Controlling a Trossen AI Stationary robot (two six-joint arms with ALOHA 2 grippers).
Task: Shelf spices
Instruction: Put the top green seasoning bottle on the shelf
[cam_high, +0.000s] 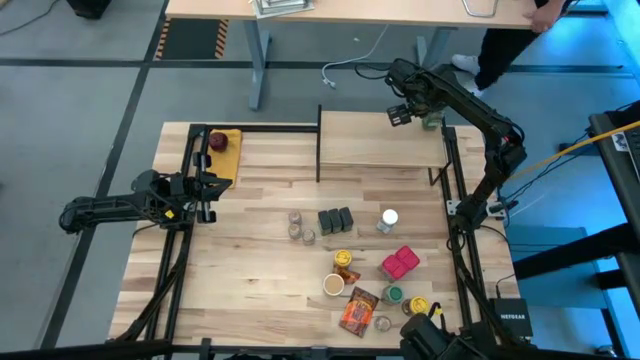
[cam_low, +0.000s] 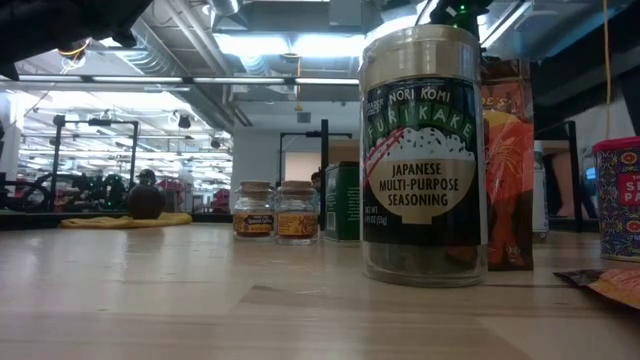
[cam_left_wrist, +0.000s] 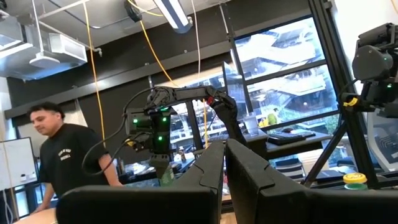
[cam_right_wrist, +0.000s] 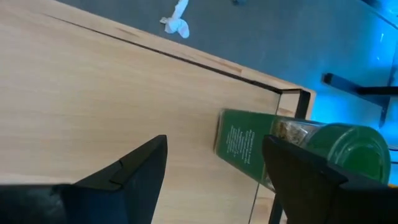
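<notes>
The shelf (cam_high: 380, 140), a pale wood board on a black frame, stands at the table's far right. A green-lidded jar (cam_high: 432, 122) stands upright on its far right corner, by the edge. My right gripper (cam_high: 420, 112) hovers open just left of it. In the right wrist view (cam_right_wrist: 214, 174) the jar (cam_right_wrist: 348, 149) shows beside and partly behind one finger (cam_right_wrist: 298, 174), not in the gap. The other spices stand on the tabletop, among them jars (cam_high: 297, 225), dark tins (cam_high: 335, 220), red boxes (cam_high: 400, 262) and an orange packet (cam_high: 358, 308). My left gripper (cam_high: 205, 185) waits shut and empty at the table's left. My right gripper is open beside the green-lidded jar. One finger stands in front of the jar's side (cam_right_wrist: 292, 134), and I cannot tell whether it touches it.
A dark red round thing on a yellow pad (cam_high: 220, 142) lies at the far left. In the low view a furikake jar (cam_low: 423, 155) stands close, with two small jars (cam_low: 275, 210) behind it. A person (cam_left_wrist: 62, 155) stands beyond the table. Most of the shelf board is bare.
</notes>
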